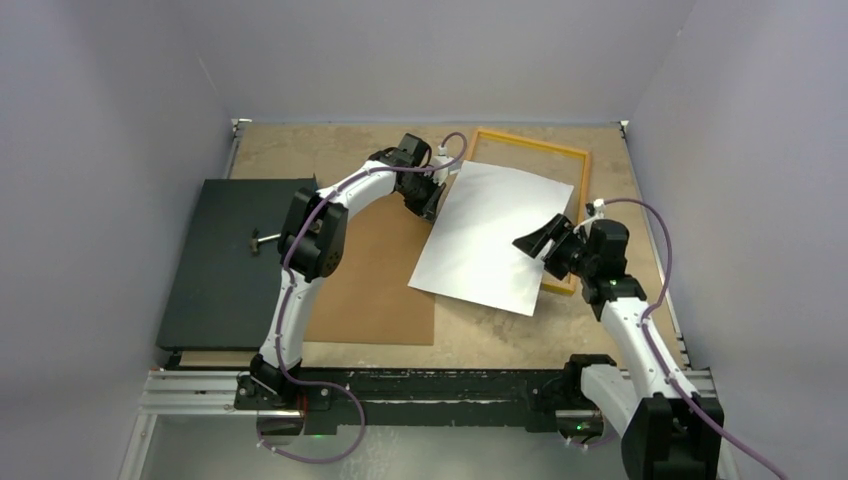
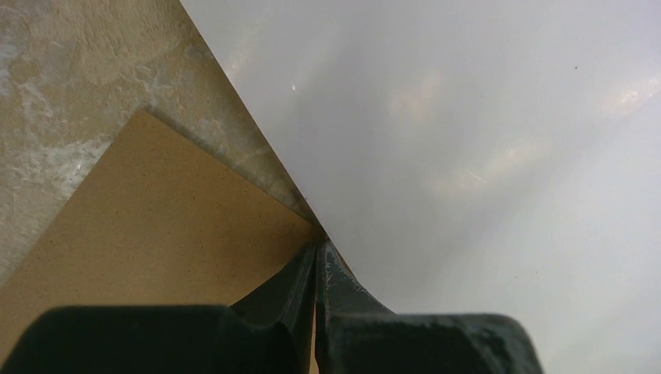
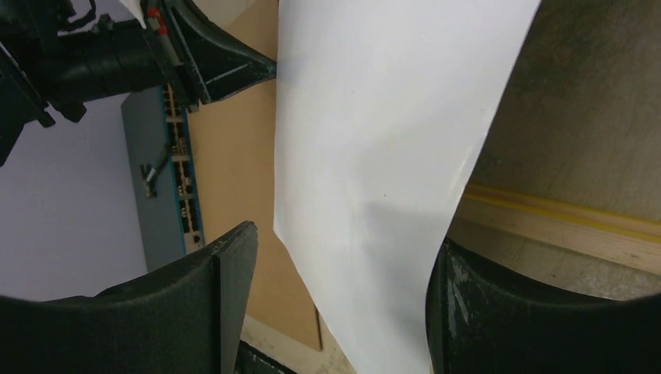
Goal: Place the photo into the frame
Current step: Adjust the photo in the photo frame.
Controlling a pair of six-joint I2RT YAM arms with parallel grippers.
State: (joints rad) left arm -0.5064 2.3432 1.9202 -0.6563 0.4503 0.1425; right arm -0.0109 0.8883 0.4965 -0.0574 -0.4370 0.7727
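Left end effector (image 2: 318, 253) is clenched on the left edge of the photo (image 2: 468, 156), its two fingers pressed flat together with the sheet pinched between them. Seen from the left wrist, that edge is raised a little above the desk (image 2: 70, 78) and the brown board (image 2: 171, 226) just beside it.

Right end effector (image 3: 343, 241) is released: its jaws stand wide apart, one on each side of the photo's near right part, and the sheet runs between them without being gripped. Whether the right finger touches the paper edge cannot be told.

From above, the photo (image 1: 495, 235) shows its plain white back and sits skewed between the left end effector (image 1: 428, 195) and the right end effector (image 1: 535, 240). It covers most of the frame (image 1: 530, 140), whose far rail and right rail show beyond it, so it is over the frame, not squared into it. Its near left corner reaches over the edge of the board (image 1: 375, 280). A black panel (image 1: 235, 260) lies at the desk's left side, well apart from the photo.
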